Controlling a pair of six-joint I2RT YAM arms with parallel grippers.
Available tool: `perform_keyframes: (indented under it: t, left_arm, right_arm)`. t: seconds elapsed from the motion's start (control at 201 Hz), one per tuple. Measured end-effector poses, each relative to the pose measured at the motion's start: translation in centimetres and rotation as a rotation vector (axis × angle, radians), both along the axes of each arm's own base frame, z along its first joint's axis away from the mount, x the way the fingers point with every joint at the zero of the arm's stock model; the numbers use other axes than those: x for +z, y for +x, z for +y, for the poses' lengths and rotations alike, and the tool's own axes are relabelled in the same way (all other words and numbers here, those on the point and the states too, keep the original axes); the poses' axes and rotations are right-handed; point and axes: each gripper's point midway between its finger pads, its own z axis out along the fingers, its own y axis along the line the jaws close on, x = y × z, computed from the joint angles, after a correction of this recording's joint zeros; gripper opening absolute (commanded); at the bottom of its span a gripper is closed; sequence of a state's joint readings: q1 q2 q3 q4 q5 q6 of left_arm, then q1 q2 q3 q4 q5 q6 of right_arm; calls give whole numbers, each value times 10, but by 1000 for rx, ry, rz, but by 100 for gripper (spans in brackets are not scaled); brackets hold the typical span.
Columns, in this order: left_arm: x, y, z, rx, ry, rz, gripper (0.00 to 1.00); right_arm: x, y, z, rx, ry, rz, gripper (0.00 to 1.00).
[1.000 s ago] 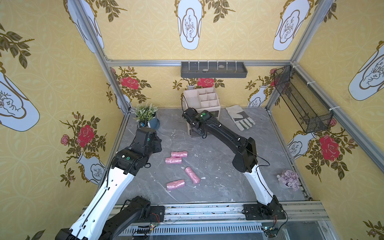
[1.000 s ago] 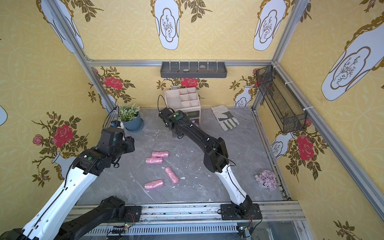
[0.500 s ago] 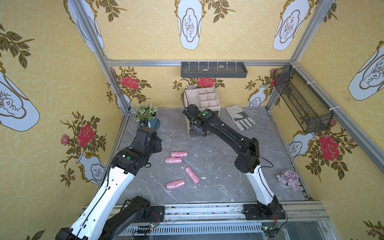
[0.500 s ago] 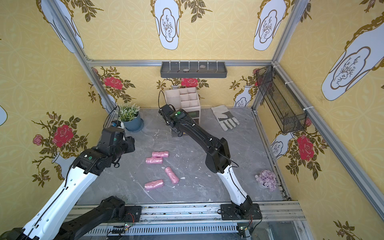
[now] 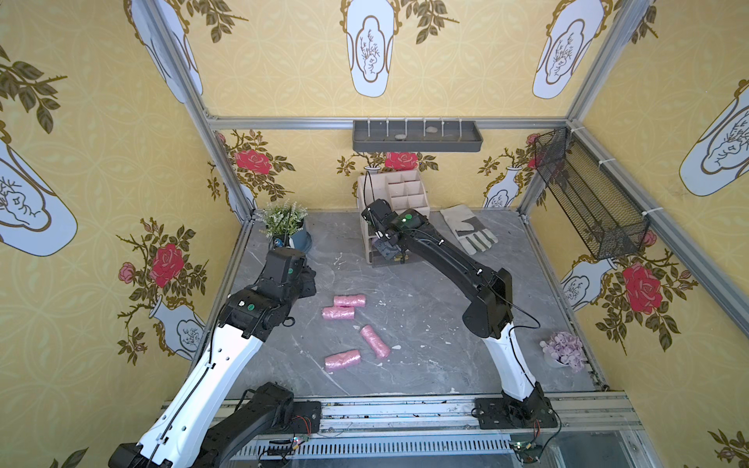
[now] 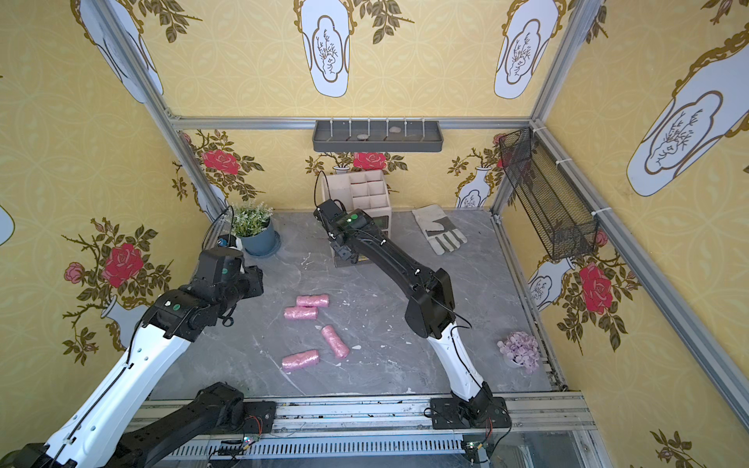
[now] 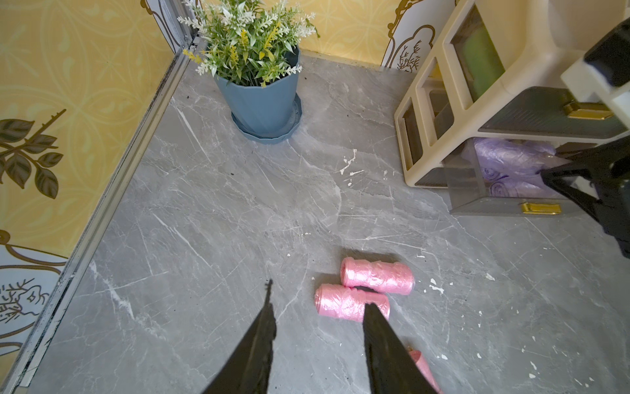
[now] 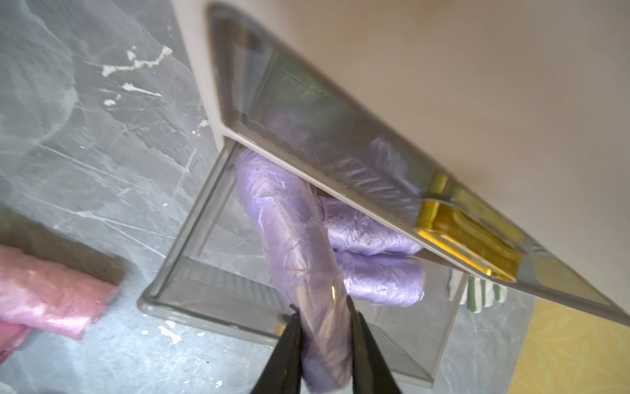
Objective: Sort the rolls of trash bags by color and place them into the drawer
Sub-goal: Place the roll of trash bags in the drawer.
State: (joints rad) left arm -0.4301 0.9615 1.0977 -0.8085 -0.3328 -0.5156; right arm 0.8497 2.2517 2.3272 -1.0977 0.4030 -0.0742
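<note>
At the open drawer, right wrist view: the right end effector (image 8: 322,314) is gripping a lilac-purple roll of crinkly plastic film (image 8: 293,232). Its fingers are closed narrowly on the near end. It is holding the roll tilted over the smoky translucent bottom drawer (image 8: 191,238), where other lilac rolls (image 8: 381,276) are lying.
Risk, right wrist view: the held roll's far end is sitting close under the middle drawer front (image 8: 341,143). Let go like this, it may be landing crosswise on the others and stopping the drawer from shutting. The film may also be clinging to a finger.
Pink pair, left wrist view: the left end effector (image 7: 318,296) is hanging partly open and empty, near two pink film rolls (image 7: 376,278) that are touching side by side.
Risk, left wrist view: a finger coming down off-centre would probably be nudging one cylinder and sending it rolling away.
Chest, left wrist view: the small beige plastic chest (image 7: 419,170) is showing green rolls (image 7: 480,61) through its top drawer.
Surface, both top views: the grey marble-look table (image 5: 425,324) (image 6: 377,324) is looking smooth and hard, flecked with white. Four pink rolls (image 5: 342,360) are lying mid-table, well apart from the chest.
Room, top view: yellow floral wallpaper (image 5: 101,162) is closing the table in. A grey wall tray (image 5: 417,146), black mesh basket (image 5: 587,202), work glove (image 5: 468,235), potted plant (image 5: 285,227) and lilac flower cluster (image 5: 563,350) are standing idle.
</note>
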Motion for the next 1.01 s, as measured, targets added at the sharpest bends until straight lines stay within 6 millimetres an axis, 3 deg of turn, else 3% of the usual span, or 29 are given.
perform_keyframes:
  t: [0.398,0.806,1.011]
  left_arm:
    - [0,0,0,0,0,1,44]
    - [1,0,0,0,-2,-2,44]
    - [2,-1,1,0,-4,-8,44]
  right_arm:
    - [0,0,7,-50,93,32,28]
    - [-11,7,23,-58,139,5,20]
    - [-13,9,28,-70,172,2,31]
